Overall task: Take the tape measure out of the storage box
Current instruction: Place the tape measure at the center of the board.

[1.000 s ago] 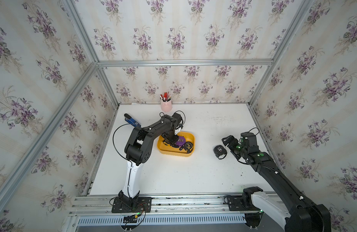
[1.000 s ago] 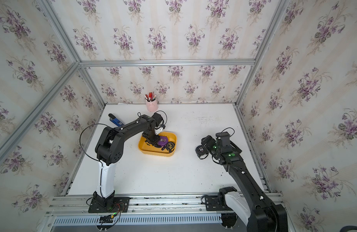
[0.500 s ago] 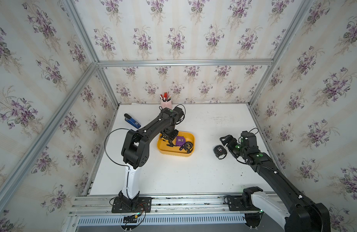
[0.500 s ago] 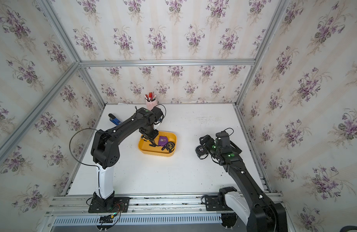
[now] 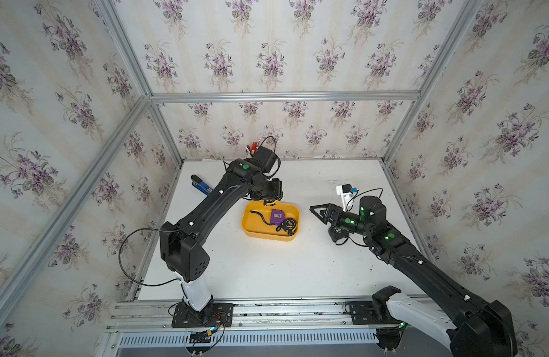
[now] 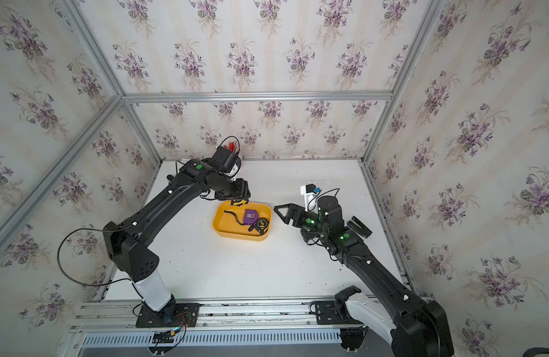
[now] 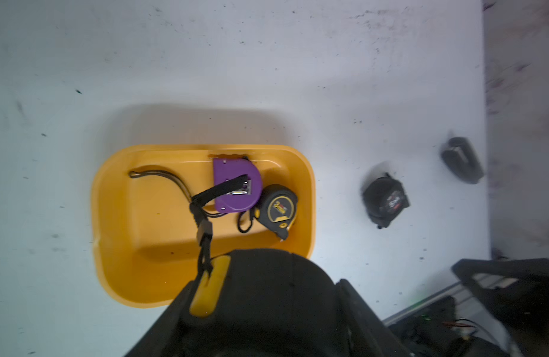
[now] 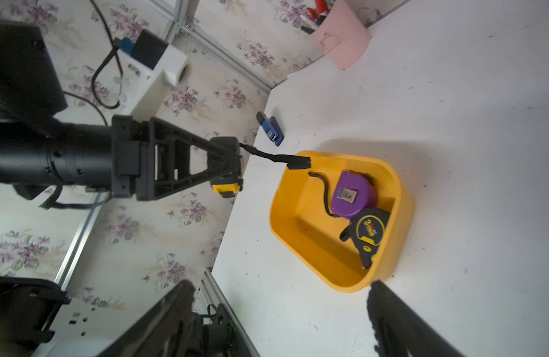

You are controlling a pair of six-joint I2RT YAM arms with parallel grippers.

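Tape measure (image 7: 261, 296), black with a yellow button, sits clamped in the left gripper (image 8: 227, 163), held in the air above the far rim of the storage box (image 5: 257, 224); its strap (image 7: 205, 235) hangs down, the end level with that rim and just inside it. Two more lie together at one end of the box: a purple tape measure (image 5: 277, 216) and, touching it, a black and yellow tape measure (image 5: 289, 224); the purple one's cord trails across the box floor, and in the right wrist view the hanging strap seems clear of it. The right gripper (image 5: 317, 214) stands wide apart and empty, just beside the box on the side away from the left arm; a black tape measure (image 7: 386, 201) lies near it on the table (image 5: 267, 272).

The step in hand looks like a hand-over to the right gripper, with the lift nearly done; to do it well, keep the clamp firm and rise a little more, so the strap end passes over the rim rather than hooking it or the cord; then move sideways towards the right gripper; have its fingers closed on the body before letting go; watch that the light box does not get dragged along.
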